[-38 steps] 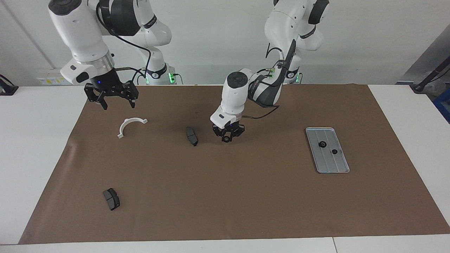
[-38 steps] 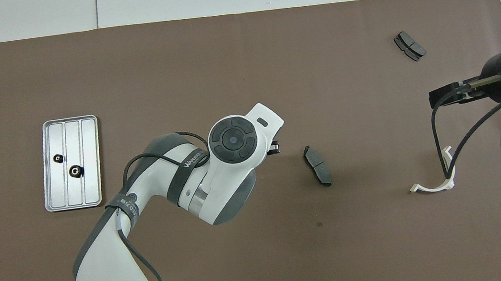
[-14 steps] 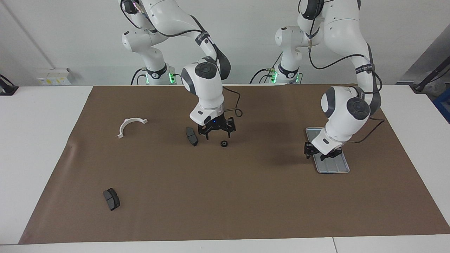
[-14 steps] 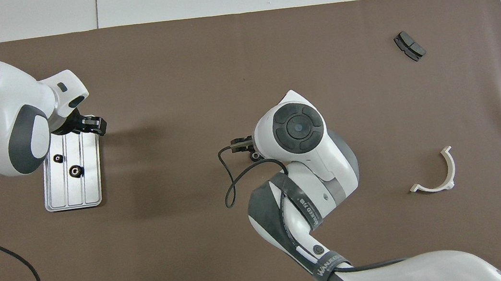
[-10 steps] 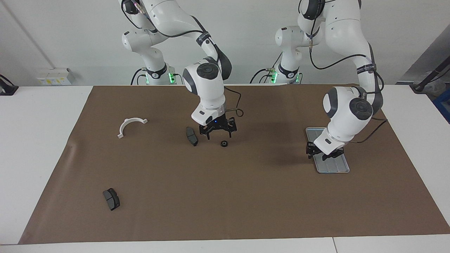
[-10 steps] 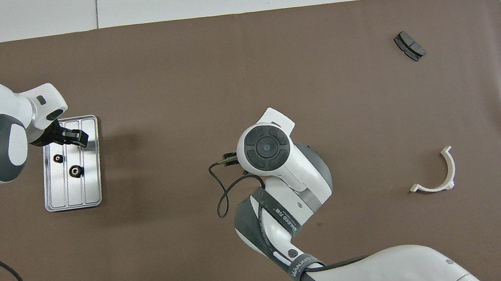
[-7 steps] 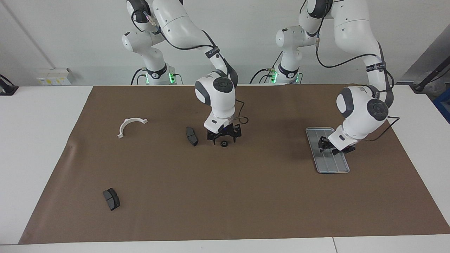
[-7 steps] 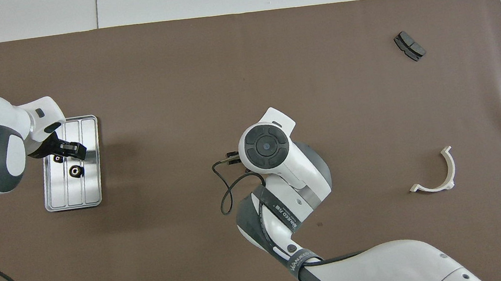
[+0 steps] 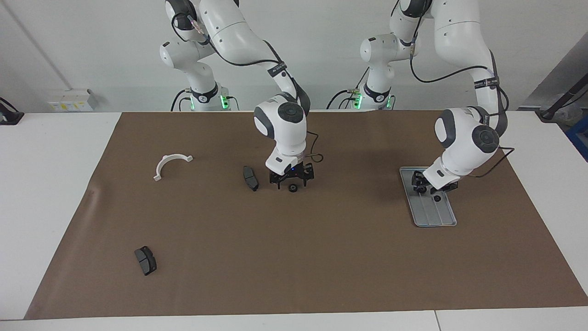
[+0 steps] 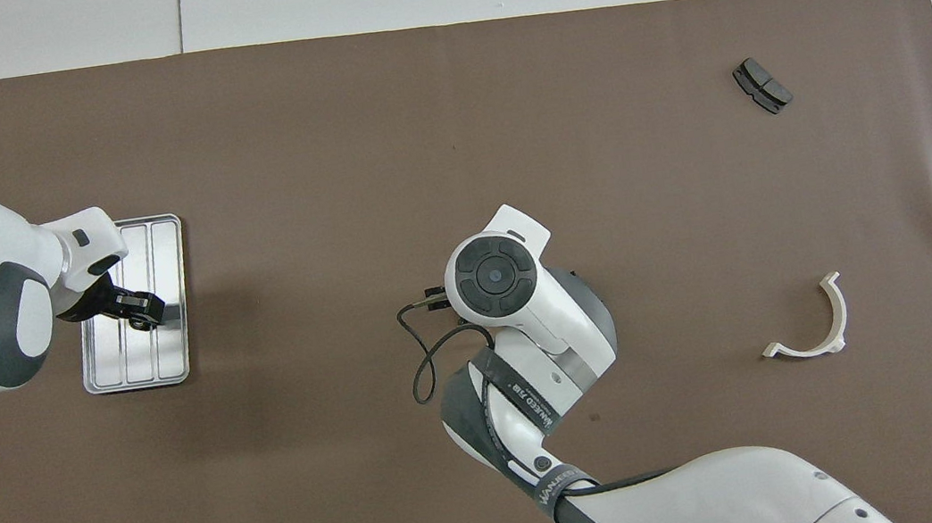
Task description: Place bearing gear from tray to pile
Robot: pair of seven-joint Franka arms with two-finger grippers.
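The silver ridged tray (image 9: 432,216) (image 10: 158,248) lies on the brown mat toward the left arm's end. Two black bearing gears show in it. My left gripper (image 9: 425,182) (image 10: 134,311) hangs low over the tray's end nearer to the robots, and the hand covers whatever lies beneath it. The pile shows as a single black gear (image 9: 292,187) mid-mat. My right gripper (image 9: 292,180) stands open just above that gear, fingers either side of it without gripping. In the overhead view the right arm's hand hides that gear.
A dark brake pad (image 9: 250,178) lies close beside the right gripper, toward the right arm's end. A white half-ring bracket (image 9: 171,164) (image 10: 807,324) and a second brake pad (image 9: 145,260) (image 10: 762,86) lie further that way.
The left gripper has left the mid-mat gear, crossed to the tray and slid along it toward the robots. The right gripper came from beside the bracket and sank over the mid-mat gear.
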